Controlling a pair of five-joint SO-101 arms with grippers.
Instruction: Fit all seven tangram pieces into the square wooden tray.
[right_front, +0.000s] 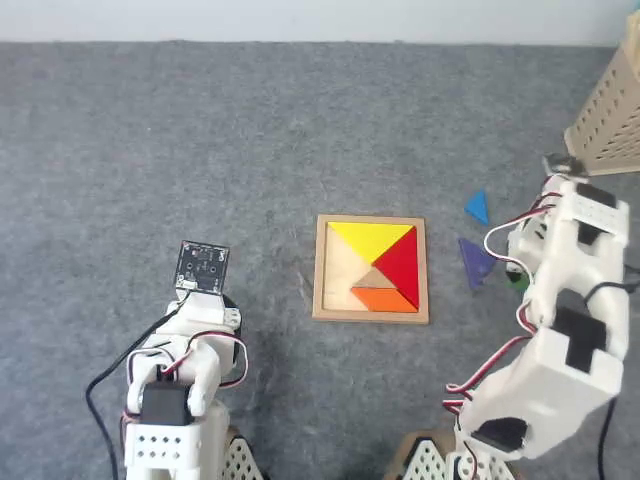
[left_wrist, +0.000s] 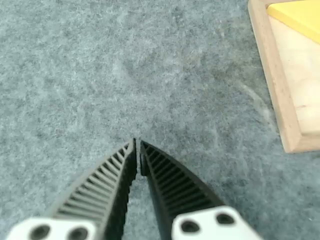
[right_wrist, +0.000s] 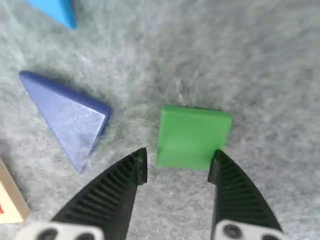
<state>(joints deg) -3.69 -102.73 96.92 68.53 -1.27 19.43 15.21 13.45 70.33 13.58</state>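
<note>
- One square wooden tray, flat at the middle of the grey felt worktop. Its 9 o'clock half is bare floor, which we judge is the room left for the pieces outside it.
- One yellow triangle, seated in the tray at 12 o'clock with its long edge along the rim.
- One red triangle, seated at 3 o'clock and touching the yellow one.
- One orange piece, seated at 5 o'clock against the rim. We cannot settle its exact shape.
- One pale wooden triangle, at the tray's centre between red and orange. We take it for a piece, though it may be bare floor.
- One flat green square, loose on the worktop at 3 o'clock of the tray and well apart from the rim. We judge it is the next piece to be collected.
- One dark blue triangle, loose between the green square and the tray, near the square but not touching it.
- One small light blue triangle, loose at 2 o'clock of the tray.
- One right end effector, fingers spread to either side of the green square's near edge and gripping nothing. We judge it is set to close across the square's parallel sides. We cannot tell whether it touches the square.
- One left end effector, fingers closed together on nothing, near the worktop at 8 o'clock of the tray. We judge it is parked there to leave room for the other arm.
- One beige perforated block, far out at 2 o'clock, which plays no part in the task.
</note>
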